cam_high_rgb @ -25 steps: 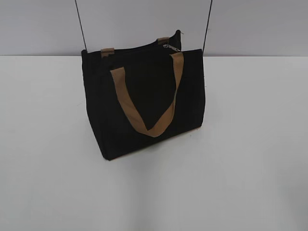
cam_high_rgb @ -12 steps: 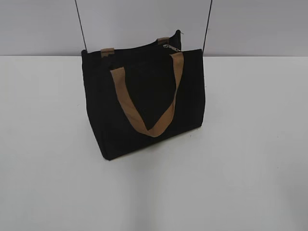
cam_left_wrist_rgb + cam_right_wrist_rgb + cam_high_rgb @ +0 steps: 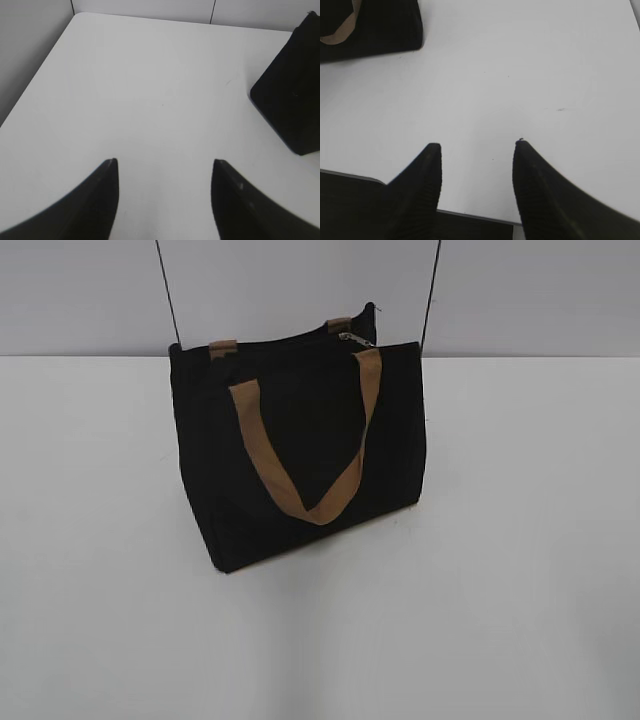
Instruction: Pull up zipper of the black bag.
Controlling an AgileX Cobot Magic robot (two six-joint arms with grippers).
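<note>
The black bag (image 3: pixel 300 460) stands upright on the white table (image 3: pixel 520 540) in the exterior view, with a tan loop handle (image 3: pixel 310 455) hanging down its front. The zipper (image 3: pixel 290 348) runs along its top edge, and the small silver pull (image 3: pixel 355 338) sits near the right end. Neither gripper shows in the exterior view. My left gripper (image 3: pixel 165 162) is open and empty over bare table, with a corner of the bag (image 3: pixel 292 95) to its right. My right gripper (image 3: pixel 477 145) is open and empty near the table's front edge, with the bag (image 3: pixel 375 25) far off at upper left.
Two thin black lines (image 3: pixel 168 290) rise behind the bag's ends toward the top of the exterior view. A grey wall (image 3: pixel 540 295) stands behind the table. The table's front edge (image 3: pixel 470 215) shows under my right gripper, and its left edge (image 3: pixel 35 85) shows in the left wrist view.
</note>
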